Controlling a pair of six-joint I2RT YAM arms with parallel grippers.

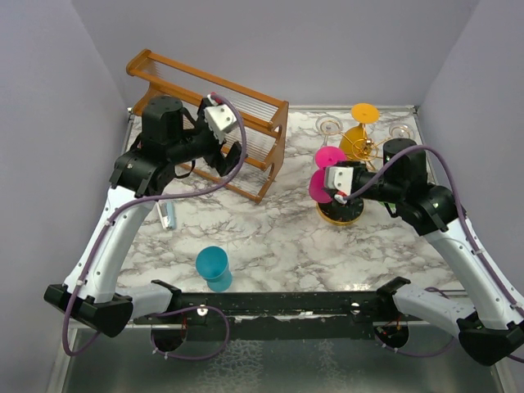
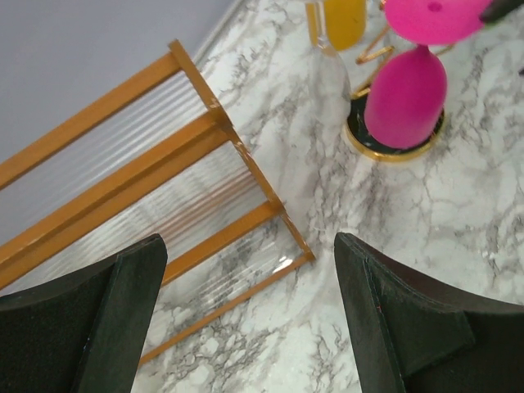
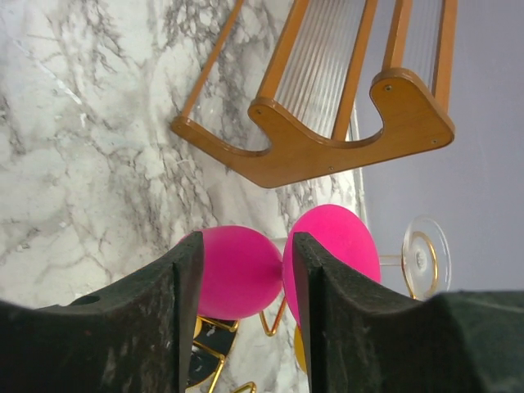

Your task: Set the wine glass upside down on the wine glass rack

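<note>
Wine glass (image 2: pixel 405 94) of magenta plastic hangs inverted on the gold wire rack (image 1: pixel 337 217), its stem between the half-open, seemingly ungripping right end effector (image 3: pixel 248 254); the left end effector (image 2: pixel 250 246) gapes empty, ready to grasp.

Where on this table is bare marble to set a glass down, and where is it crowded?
Bare marble lies in the middle, between the teal glass, the wooden shelf and the rack's base. Another strip runs from that base to the near edge. The back right corner is crowded: a pink glass, an orange glass, clear glasses and the right gripper.
</note>
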